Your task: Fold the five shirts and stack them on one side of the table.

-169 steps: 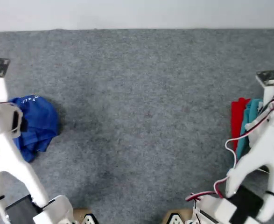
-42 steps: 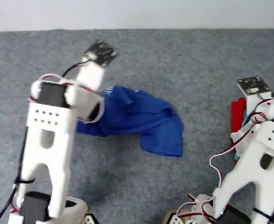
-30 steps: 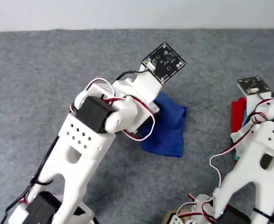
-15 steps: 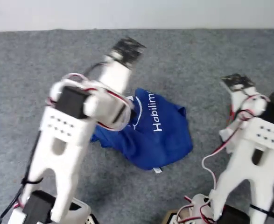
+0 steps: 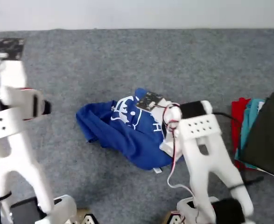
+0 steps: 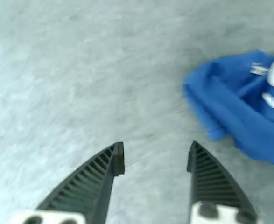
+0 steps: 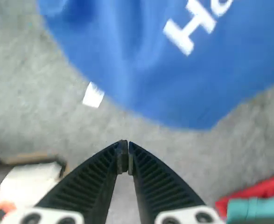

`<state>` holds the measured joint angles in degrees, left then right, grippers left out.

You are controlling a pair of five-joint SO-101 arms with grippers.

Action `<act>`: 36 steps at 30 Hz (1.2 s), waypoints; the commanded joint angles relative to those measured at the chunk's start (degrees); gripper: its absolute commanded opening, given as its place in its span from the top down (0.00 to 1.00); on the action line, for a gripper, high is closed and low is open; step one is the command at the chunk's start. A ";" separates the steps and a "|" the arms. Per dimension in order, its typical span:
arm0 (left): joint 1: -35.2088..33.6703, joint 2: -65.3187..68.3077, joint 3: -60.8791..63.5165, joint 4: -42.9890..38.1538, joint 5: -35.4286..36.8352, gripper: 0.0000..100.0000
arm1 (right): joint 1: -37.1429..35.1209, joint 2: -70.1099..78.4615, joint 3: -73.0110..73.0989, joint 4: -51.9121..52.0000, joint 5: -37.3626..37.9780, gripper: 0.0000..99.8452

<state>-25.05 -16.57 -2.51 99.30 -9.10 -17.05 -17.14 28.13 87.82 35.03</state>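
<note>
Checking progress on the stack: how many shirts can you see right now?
4. A crumpled blue shirt lies mid-table. A red shirt, a teal shirt and a dark shirt are piled at the table's right edge. A fifth may be hidden in that pile.

The white plastic left arm (image 5: 10,140), at the left of the high view, carried black motor blocks and rows of small round holes in its bracket. A small dark square circuit board (image 5: 10,46) capped it at the upper left. The white plastic right arm (image 5: 207,149), at lower centre-right, was built alike, with thin red and white cables (image 5: 167,122) beside its black motor block. The left claw (image 6: 156,149) and right claw (image 7: 126,149) each had black, ribbed, tapering fingers on white bases with dark screw holes.
</note>
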 commanded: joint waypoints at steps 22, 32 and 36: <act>-10.55 -2.11 -0.40 0.53 -1.14 0.78 | -5.67 54.73 -68.84 -1.45 -0.44 0.99; -10.46 -2.11 -0.31 0.62 -0.88 0.78 | -4.35 54.64 -77.45 15.25 -1.32 0.90; -10.46 -2.11 -0.31 0.62 -0.88 0.78 | -2.68 51.30 -75.69 15.25 -3.34 0.86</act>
<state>-35.60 -16.57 -2.51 99.30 -9.89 -21.27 39.12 -46.51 100.48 32.92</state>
